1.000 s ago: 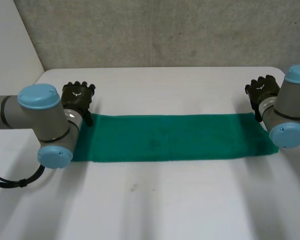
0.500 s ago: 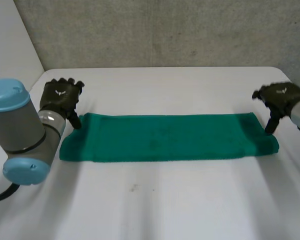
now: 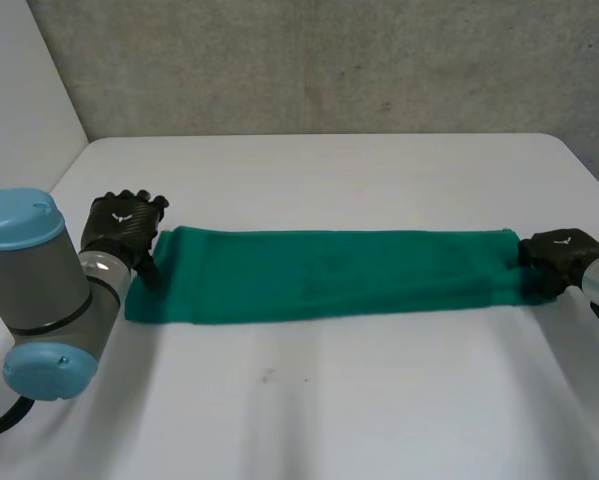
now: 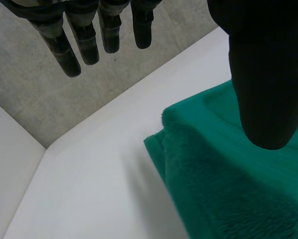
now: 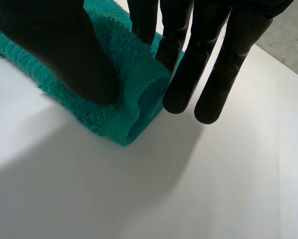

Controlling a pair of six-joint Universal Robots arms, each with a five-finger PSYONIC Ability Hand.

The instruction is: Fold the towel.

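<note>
A green towel [image 3: 329,275], folded into a long strip, lies across the white table [image 3: 329,410]. My left hand [image 3: 124,225] is at the strip's left end, open. In the left wrist view its thumb [image 4: 263,74] hovers over the towel's corner [image 4: 223,184], and its straight fingers [image 4: 89,35] are spread above bare table beyond the edge. My right hand [image 3: 559,255] is at the strip's right end. In the right wrist view its thumb [image 5: 54,45] presses on top of the towel's end [image 5: 129,99] and its fingers [image 5: 203,64] close against the fold, pinching it.
A grey wall [image 3: 329,60] runs behind the table's far edge, and a white panel [image 3: 19,90] stands at the far left. My left arm [image 3: 39,290] lies over the table's left part, near the towel's left end.
My right hand came down onto the towel's right end and closed on it, bunching that end a little. My left hand dropped slightly toward the left end and stayed open.
</note>
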